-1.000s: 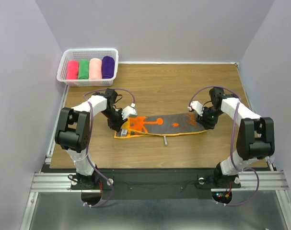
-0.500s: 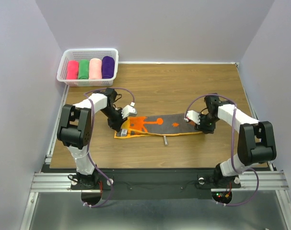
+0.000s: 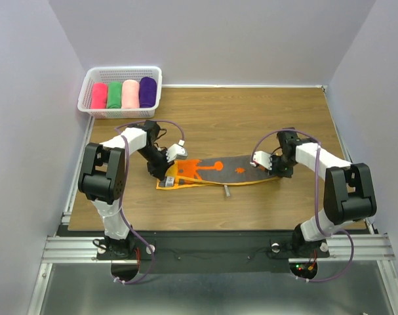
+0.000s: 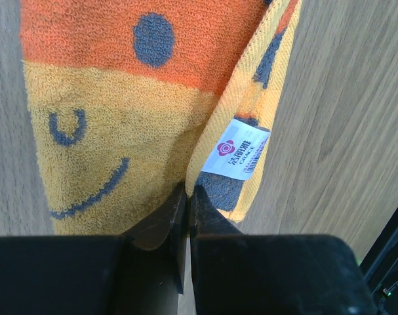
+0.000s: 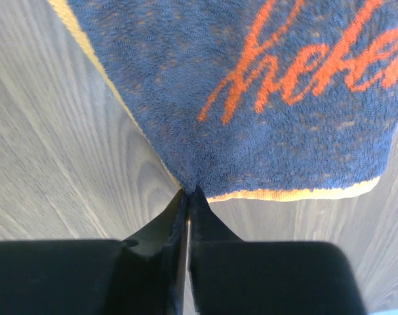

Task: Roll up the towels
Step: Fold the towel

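Contact is seen at both ends of the printed towel [image 3: 215, 172], which is laid out unrolled as a long narrow strip near the middle of the wooden surface [image 3: 251, 111]. Its left end is clamped by the left pincer [image 3: 166, 174]; in the left wrist view the two black fingers are pressed together on the cloth's edge, where yellow-orange terry with a blue smile and dot is shown and a second layer is folded over beside it. A white label [image 4: 236, 149] with a red mark is sewn to that folded layer, just above the fingertips. The right end is clamped by the right pincer [image 3: 259, 163]; in the right wrist view the fingers are closed on a corner of blue-grey cloth marked with orange lettering and edged in yellow-orange. At the far left corner a white basket [image 3: 120, 71] is set, and four rolls are packed in it side by side: a hot-pink roll [image 3: 99, 96], a green roll [image 3: 115, 95], a pale pink roll [image 3: 130, 94] and a purple roll [image 3: 147, 92].
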Action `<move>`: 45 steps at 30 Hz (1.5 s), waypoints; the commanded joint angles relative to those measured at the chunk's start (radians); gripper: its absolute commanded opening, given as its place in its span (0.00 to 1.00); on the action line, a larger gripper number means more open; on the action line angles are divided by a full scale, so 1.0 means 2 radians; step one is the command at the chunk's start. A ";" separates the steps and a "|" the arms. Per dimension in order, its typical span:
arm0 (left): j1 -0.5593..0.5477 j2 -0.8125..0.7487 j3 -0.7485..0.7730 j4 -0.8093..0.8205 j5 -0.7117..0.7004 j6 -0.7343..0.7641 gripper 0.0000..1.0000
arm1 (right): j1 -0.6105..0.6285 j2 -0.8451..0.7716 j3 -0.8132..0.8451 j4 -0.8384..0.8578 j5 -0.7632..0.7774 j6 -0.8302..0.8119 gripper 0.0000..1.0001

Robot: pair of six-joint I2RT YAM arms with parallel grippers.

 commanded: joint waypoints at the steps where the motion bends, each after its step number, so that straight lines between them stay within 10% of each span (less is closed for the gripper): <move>1: 0.004 0.000 0.020 -0.022 0.009 0.009 0.00 | 0.004 -0.004 0.003 0.013 0.013 -0.002 0.01; 30: 0.042 -0.092 0.116 0.047 -0.030 -0.035 0.00 | -0.019 0.071 0.256 -0.022 -0.001 0.058 0.01; 45: 0.043 -0.104 0.047 0.016 -0.036 0.017 0.00 | -0.021 0.048 0.174 -0.022 0.007 0.040 0.01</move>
